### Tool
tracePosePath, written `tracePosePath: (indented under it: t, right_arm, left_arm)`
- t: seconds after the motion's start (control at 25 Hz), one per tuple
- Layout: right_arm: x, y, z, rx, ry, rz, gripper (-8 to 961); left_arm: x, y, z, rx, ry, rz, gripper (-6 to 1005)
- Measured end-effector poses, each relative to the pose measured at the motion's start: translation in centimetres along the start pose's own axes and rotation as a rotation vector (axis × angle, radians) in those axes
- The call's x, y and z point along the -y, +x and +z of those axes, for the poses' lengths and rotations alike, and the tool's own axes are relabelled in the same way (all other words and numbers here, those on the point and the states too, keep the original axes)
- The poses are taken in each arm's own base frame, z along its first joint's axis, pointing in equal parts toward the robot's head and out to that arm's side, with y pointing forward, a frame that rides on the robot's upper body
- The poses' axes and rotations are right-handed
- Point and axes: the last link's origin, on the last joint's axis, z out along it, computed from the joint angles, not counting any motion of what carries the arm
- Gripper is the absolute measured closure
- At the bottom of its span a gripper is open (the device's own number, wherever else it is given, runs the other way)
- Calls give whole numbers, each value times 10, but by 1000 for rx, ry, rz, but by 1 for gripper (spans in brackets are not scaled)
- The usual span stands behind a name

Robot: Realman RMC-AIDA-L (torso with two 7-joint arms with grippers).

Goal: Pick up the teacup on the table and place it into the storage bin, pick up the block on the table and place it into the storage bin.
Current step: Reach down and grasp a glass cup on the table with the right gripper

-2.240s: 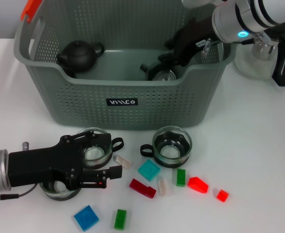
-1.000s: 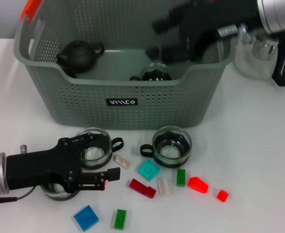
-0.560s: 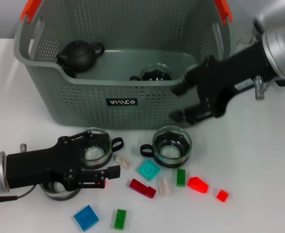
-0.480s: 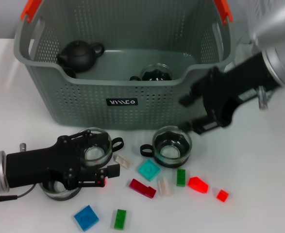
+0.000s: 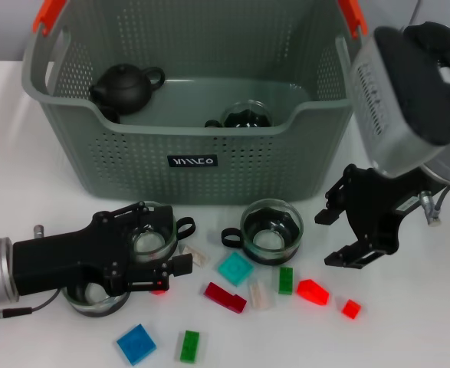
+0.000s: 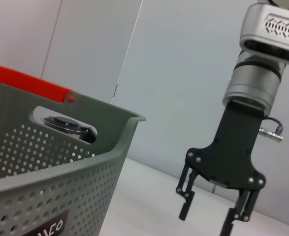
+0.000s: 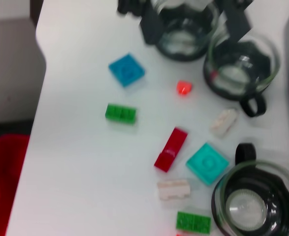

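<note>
My right end effector (image 5: pixel 346 239), jaws open, hangs just right of the nearest teacup (image 5: pixel 271 231); my left end effector (image 5: pixel 165 249), also open, lies low by another cup.

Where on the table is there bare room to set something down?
Bare table lies left of the storage bin, and more in the near right corner past the red blocks. Crowded: between the teacups and blocks in front of the bin.

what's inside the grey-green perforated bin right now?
Inside the storage bin: a black teapot at its left, a glass teacup near the front wall. That wall hides the floor beneath them.
</note>
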Motion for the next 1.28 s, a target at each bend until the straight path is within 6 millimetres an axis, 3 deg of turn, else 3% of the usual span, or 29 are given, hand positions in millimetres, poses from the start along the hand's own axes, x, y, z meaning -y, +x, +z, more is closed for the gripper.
tracePosePath:
  t: [0.56,1.28]
  right_arm:
    - [7,-19,23,-47,22,-96,359]
    - [12,-33,68,-30,24,-102,357]
  left_arm:
    - [-1,-1,0,-1,2,-5,66]
    - [-1,-2,-1,2,9,-7,66]
